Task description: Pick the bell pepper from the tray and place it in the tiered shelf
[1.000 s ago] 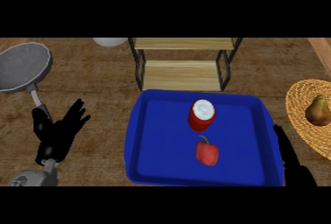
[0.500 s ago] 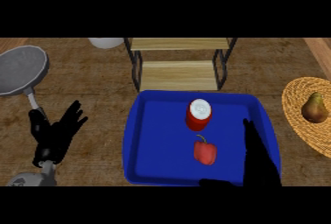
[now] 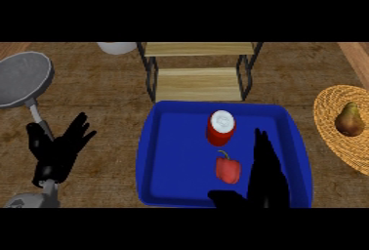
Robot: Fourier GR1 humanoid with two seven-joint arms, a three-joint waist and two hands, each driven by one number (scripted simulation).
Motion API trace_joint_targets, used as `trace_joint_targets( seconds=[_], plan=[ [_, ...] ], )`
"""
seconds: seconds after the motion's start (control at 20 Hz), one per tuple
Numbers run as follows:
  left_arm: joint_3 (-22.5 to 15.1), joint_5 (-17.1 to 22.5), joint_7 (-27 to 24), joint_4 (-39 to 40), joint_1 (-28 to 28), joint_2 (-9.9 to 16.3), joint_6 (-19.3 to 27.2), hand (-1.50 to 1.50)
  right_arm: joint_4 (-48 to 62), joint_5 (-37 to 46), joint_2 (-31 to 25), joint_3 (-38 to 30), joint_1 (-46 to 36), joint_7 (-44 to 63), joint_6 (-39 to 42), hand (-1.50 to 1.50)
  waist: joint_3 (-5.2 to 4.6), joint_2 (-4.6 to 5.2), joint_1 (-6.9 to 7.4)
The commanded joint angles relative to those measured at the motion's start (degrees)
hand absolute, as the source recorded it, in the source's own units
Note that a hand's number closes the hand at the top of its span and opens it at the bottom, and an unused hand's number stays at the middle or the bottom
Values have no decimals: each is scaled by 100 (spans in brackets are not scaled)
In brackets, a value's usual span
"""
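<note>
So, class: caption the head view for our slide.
Open right hand over the blue tray, beside the red bell pepper.

A: Where is the bell pepper point(image 3: 228, 169)?

B: It lies in the blue tray point(image 3: 167, 161), below a red can point(image 3: 220, 128) with a white top.

A: And the right hand point(image 3: 265, 168)?

B: It is over the tray, just right of the pepper, fingers straight and pointing away from the robot. I cannot tell if it touches.

A: The left hand point(image 3: 57, 149)?

B: Open, on the counter at the left, beside a grey pan point(image 3: 23, 79).

A: The tiered shelf point(image 3: 199, 71)?

B: Behind the tray. At the right, a pear point(image 3: 350, 119) sits in a woven basket point(image 3: 338, 146).
</note>
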Motion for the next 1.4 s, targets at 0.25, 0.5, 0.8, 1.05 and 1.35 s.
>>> trace_joint_targets(
  seconds=[0.25, 0.5, 0.8, 1.05, 1.35],
  plan=[
    [-45, -166, -69, 263, 87, -297, 19, 0, 768, 339, 216, -1, -364, 1093, -169, -150, -35, 37, 7],
    [7, -289, 279, 49, -17, -242, 146, 0, 1082, 238, 218, -690, -244, 197, -59, -150, -28, 32, -5],
    [300, -219, 39, 454, -22, -118, -296, 0, 1414, 222, 219, -479, -122, -51, -814, -150, -31, 32, -22],
    [180, -446, -59, 393, -24, -425, -140, 0, 2007, 24, 220, -1001, -409, -601, -1018, -150, -30, 34, -25],
    [58, -561, 368, 51, -16, -425, -62, 0, 2875, -568, 220, -573, -1148, -1065, 160, 150, -29, 43, 38]
  ],
)
